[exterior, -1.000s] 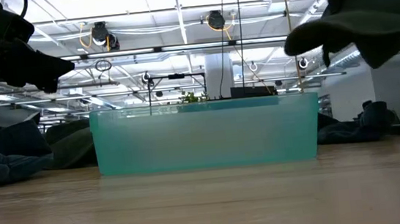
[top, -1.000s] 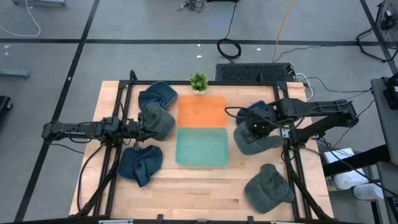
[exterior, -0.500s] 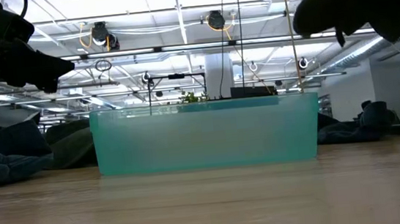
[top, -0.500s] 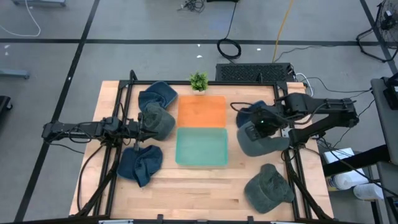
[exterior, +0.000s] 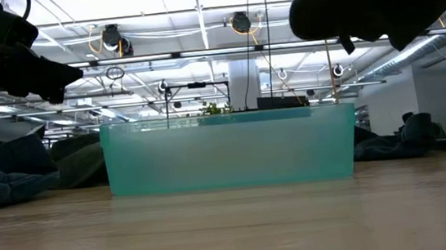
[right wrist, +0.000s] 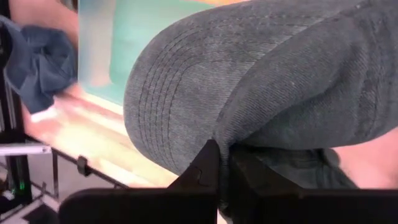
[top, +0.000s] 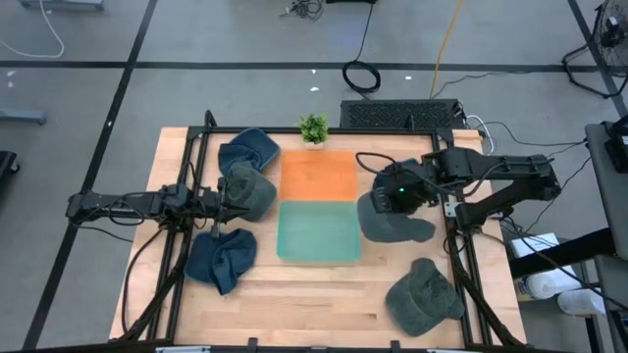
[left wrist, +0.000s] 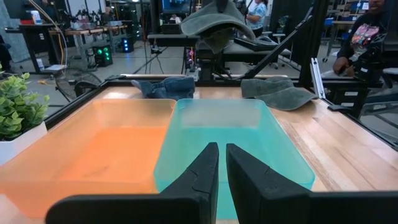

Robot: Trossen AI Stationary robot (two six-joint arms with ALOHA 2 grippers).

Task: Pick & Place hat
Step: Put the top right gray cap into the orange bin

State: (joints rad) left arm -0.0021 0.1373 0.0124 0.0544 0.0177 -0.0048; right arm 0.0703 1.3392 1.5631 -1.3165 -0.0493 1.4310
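Observation:
A grey-green denim hat [top: 392,220] hangs in the air just right of the teal bin [top: 317,231], with my right gripper [top: 398,192] shut on it. The low view shows the hat [exterior: 367,0] high above the bin's right end [exterior: 335,139]. The orange bin [top: 318,176] stands behind the teal one. At the table's left, my left gripper [top: 224,199] rests level, its fingers [left wrist: 205,171] shut with nothing between them, pointing across the bins. My right gripper pinches the hat between its two fingers [right wrist: 208,163] at the fold where the stitched brim [right wrist: 177,106] meets the crown [right wrist: 233,140]. The fingers slant down from above. The hat is lifted clear of the table and bins, crown and brim spreading out beyond the fingers.
Other hats lie about: two blue [top: 250,149] [top: 221,260] and a green one [top: 250,192] at the left, a green one [top: 424,297] near right, a blue one [top: 397,170] under the right arm. A small plant [top: 313,127] stands behind the orange bin.
My right gripper has risen a little and moved toward the table's left, closer to the teal bin, rolling its wrist as it went. The hat has come along, lifted higher and turned about, so its brim now swings toward the bin.

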